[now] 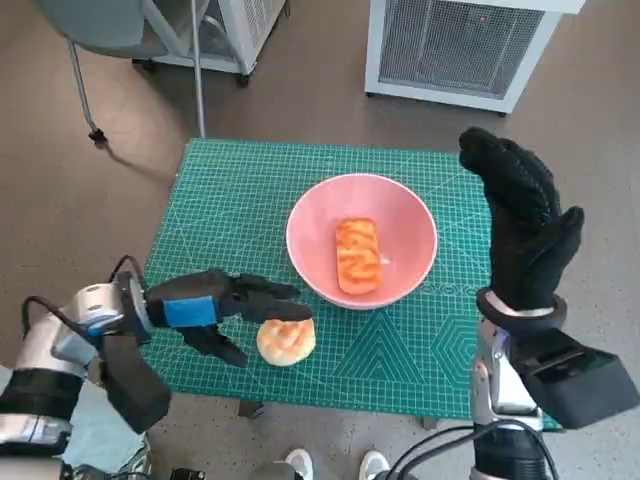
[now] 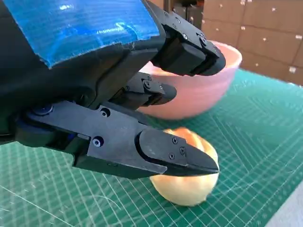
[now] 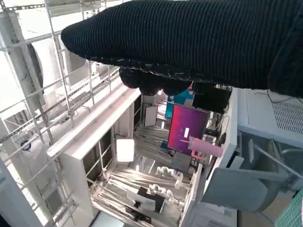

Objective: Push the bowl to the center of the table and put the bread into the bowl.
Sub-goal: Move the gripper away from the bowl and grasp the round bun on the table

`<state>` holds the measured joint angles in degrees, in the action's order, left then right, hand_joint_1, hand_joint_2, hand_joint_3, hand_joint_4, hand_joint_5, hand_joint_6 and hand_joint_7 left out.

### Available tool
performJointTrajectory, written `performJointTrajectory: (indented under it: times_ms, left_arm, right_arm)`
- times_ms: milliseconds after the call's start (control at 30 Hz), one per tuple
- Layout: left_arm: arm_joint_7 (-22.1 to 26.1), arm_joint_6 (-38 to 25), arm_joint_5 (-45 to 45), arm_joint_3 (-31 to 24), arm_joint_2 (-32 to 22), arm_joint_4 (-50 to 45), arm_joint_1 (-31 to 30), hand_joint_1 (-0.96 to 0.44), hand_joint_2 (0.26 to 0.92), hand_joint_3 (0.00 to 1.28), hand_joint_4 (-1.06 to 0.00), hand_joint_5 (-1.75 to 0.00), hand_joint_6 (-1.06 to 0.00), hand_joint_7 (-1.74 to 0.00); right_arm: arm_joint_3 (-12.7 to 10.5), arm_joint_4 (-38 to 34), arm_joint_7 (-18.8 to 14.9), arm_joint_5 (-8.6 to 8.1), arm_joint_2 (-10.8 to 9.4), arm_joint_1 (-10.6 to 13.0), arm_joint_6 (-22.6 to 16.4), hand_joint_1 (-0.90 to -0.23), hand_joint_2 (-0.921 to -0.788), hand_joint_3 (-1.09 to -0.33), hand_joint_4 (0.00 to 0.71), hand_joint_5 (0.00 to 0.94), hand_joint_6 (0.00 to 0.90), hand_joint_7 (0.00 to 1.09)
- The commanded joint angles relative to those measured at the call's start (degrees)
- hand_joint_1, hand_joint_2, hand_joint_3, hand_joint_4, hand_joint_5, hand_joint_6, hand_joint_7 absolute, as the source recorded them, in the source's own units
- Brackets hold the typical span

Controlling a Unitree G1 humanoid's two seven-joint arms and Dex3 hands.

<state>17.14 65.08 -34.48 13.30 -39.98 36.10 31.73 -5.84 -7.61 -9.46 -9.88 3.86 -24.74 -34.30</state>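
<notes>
Bread was split two ways when we looked: one long glazed loaf [image 1: 358,255] already sat inside the pink bowl [image 1: 310,215], which was roughly mid-surface, and a round bun [image 1: 286,341] lay on the green cutting mat [image 1: 230,200] just beside the bowl's near rim. Our left hand [image 1: 215,308] was low at the bun, fingers [image 2: 177,156] spread around it but not closed on it yet, as far as we could tell. We'd say close gently so it doesn't squash, then lift clear over the rim. Our right hand [image 1: 520,225] was raised off to the side, open, holding nothing. Beyond the surface: brownish floor, a white vented cabinet [image 1: 455,45], a chair leg [image 1: 82,85].
</notes>
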Motion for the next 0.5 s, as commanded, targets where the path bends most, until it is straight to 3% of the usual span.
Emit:
performJointTrajectory:
  times_ms: [33, 500]
  left_arm:
    - [-2.4, 0.0, -2.5, 2.0, 0.8, 2.2, 1.8, -0.37, 0.878, 0.00, -0.41, 0.00, -0.44, -0.04]
    - [-3.7, -2.1, -4.8, 8.0, 3.6, 7.2, 3.0, -0.28, 0.872, 0.00, -0.42, -0.01, -0.46, -0.04]
  right_arm:
    - [-0.2, -0.2, -0.2, 0.00, 0.3, 0.6, 0.2, -0.539, -0.921, -0.793, 0.311, 0.020, -0.001, 0.71]
    - [-0.2, -0.5, 0.0, 0.45, 0.3, 0.6, -0.4, -0.541, -0.921, -0.790, 0.313, 0.020, -0.001, 0.70]
